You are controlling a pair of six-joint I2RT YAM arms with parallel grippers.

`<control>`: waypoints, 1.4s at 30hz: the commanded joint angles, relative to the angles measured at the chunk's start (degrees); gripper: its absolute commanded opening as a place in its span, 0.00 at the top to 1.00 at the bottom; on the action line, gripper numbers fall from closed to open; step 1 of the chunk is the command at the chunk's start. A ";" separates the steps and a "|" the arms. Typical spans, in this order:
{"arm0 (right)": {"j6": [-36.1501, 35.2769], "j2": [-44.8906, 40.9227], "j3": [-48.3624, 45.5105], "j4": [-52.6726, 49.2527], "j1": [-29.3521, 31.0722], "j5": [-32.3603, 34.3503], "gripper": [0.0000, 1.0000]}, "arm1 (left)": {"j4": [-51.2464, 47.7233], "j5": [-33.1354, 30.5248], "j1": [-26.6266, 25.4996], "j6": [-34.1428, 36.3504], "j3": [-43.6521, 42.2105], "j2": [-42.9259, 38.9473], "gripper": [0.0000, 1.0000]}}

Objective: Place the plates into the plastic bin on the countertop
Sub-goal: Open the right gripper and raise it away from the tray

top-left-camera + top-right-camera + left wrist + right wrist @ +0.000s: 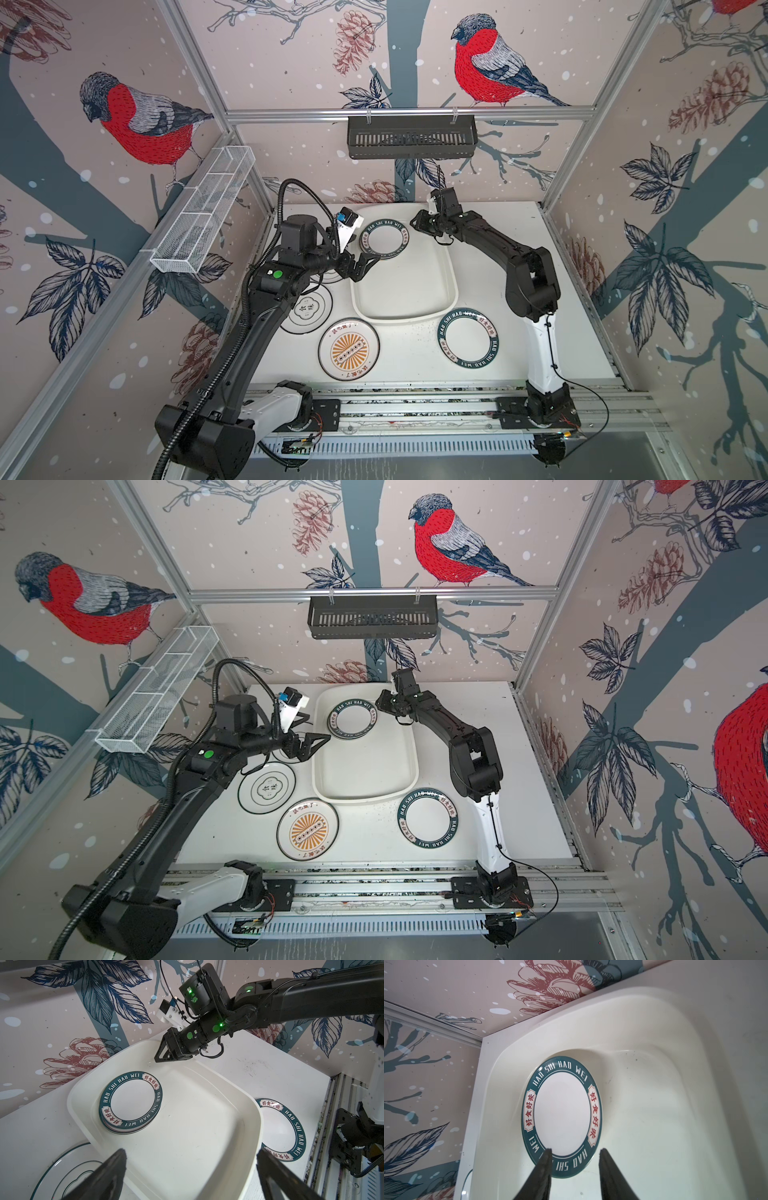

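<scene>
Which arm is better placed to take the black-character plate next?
Probably left. The open left gripper hovers high up on the black-character plate's side of the bin; the right gripper is across the plastic bin, over its far corner.

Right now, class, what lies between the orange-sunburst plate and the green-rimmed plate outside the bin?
Nothing: between the sunburst plate and the green-rimmed plate only bare, speckled countertop shows in both top views.

The plastic bin is white; its plates have dark-green lettered rims.
</scene>
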 commanded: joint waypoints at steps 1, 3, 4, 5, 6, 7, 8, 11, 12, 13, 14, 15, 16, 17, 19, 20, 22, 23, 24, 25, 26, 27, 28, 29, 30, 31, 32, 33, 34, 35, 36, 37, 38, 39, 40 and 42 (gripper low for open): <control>-6.58 -3.43 -1.46 -2.75 1.09 9.41 0.57 | -0.14 -0.11 0.00 1.25 0.16 0.20 0.03; -8.78 -5.99 -3.40 -2.96 1.68 13.55 0.57 | -0.14 -0.04 0.02 1.26 0.25 0.43 0.03; -9.50 -7.05 -4.32 -3.03 1.95 15.26 0.56 | -0.13 -0.04 0.02 1.14 0.39 0.55 0.03; -10.29 -8.40 -5.46 -3.00 2.18 17.67 0.54 | -0.12 0.08 0.00 1.03 0.50 0.64 0.03; -11.12 -9.90 -6.91 -2.64 2.46 19.86 0.52 | -0.09 0.18 0.05 0.92 0.51 0.73 0.03; -11.80 -11.33 -8.30 -2.20 2.68 21.55 0.51 | -0.05 0.31 0.00 0.78 0.55 0.75 0.03; -12.31 -12.83 -9.95 -1.56 2.86 24.08 0.49 | -0.04 0.29 0.02 0.62 0.68 0.85 0.03; -13.39 -17.30 -14.63 0.44 3.22 30.01 0.44 | -0.05 0.36 -0.01 0.54 0.95 1.07 0.03; -13.51 -18.91 -16.45 1.34 3.32 31.68 0.43 | -0.14 0.40 0.05 0.59 0.96 1.03 0.03; -13.71 -20.39 -18.24 2.53 3.38 32.71 0.42 | -0.14 0.37 0.02 0.52 0.95 1.01 0.03; -14.08 -22.16 -20.60 4.36 3.51 33.65 0.42 | -0.13 0.36 -0.01 0.51 0.86 0.95 0.03; -14.10 -23.77 -22.87 6.14 3.69 34.74 0.41 | -0.23 0.36 -0.06 0.52 0.85 0.84 0.03; -14.37 -25.09 -24.61 7.49 3.83 35.62 0.39 | -0.29 0.36 -0.10 0.51 0.65 0.80 0.03; -14.73 -26.37 -26.55 9.23 3.93 36.54 0.38 | -0.25 0.36 0.04 0.67 0.58 0.68 0.03; -14.48 -28.30 -29.14 10.77 3.96 38.73 0.36 | -0.10 0.27 -0.07 0.69 0.19 0.60 0.03; -14.41 -28.84 -29.59 10.69 3.96 39.68 0.36 | 0.00 0.31 -0.08 0.70 0.08 0.56 0.03; -14.02 -29.70 -30.22 9.62 3.96 42.13 0.35 | 0.12 0.59 -0.03 0.61 -0.05 0.46 0.03; -13.78 -30.00 -30.40 9.15 3.97 43.03 0.35 | 0.12 0.63 -0.08 0.67 -0.09 0.59 0.03; -13.51 -30.30 -30.56 8.52 3.96 44.24 0.35 | 0.11 0.77 -0.08 0.54 0.03 0.55 0.03; -13.05 -30.56 -30.80 8.10 3.94 45.27 0.35 | 0.09 0.76 -0.06 0.51 0.08 0.55 0.03; -12.60 -30.87 -31.14 7.64 3.88 46.50 0.34 | 0.05 0.78 -0.16 0.52 0.17 0.55 0.03; -12.22 -31.05 -31.55 7.48 3.87 47.50 0.34 | 0.02 0.79 -0.12 0.56 0.23 0.55 0.03; -11.97 -31.27 -31.86 7.14 3.91 48.15 0.34 | -0.06 0.79 -0.12 0.52 0.27 0.55 0.03; -11.46 -31.46 -32.06 6.41 3.92 48.98 0.35 | -0.05 0.74 -0.14 0.54 0.39 0.46 0.03; -10.87 -31.72 -32.17 5.42 3.88 49.59 0.35 | -0.07 0.65 -0.12 0.53 0.39 0.40 0.03; -10.42 -31.97 -32.30 4.63 3.89 50.38 0.34 | -0.05 0.67 -0.16 0.52 0.38 0.46 0.03; -9.84 -32.34 -32.56 3.93 3.87 51.52 0.34 | -0.07 0.69 -0.11 0.51 0.41 0.38 0.03; -9.68 -32.80 -33.18 3.58 3.88 52.31 0.33 | -0.05 0.69 -0.11 0.43 0.35 0.47 0.03; -9.40 -33.23 -33.82 3.48 3.93 53.11 0.32 | -0.05 0.64 -0.18 0.43 0.32 0.53 0.03; -9.10 -33.71 -34.62 3.46 3.81 54.01 0.30 | -0.05 0.76 -0.12 0.35 0.30 0.55 0.03; -8.78 -34.31 -35.47 3.54 3.64 54.69 0.25 | -0.05 0.72 -0.11 0.34 0.34 0.50 0.03; -8.31 -34.73 -36.21 3.55 3.49 55.42 0.20 | -0.05 0.76 -0.19 0.36 0.35 0.47 0.03; -7.85 -35.29 -36.99 3.36 3.01 55.31 0.20 | -0.05 0.72 -0.16 0.31 0.28 0.42 0.03; -7.50 -35.93 -37.77 3.33 2.46 54.85 0.21 | -0.05 0.71 -0.14 0.30 0.26 0.46 0.03; -7.23 -36.40 -38.43 3.37 1.95 54.05 0.19 | -0.05 0.69 -0.22 0.25 0.31 0.38 0.03; -7.01 -37.46 -39.42 2.71 0.82 51.18 0.11 | -0.07 0.68 -0.20 0.28 0.18 0.28 0.03</control>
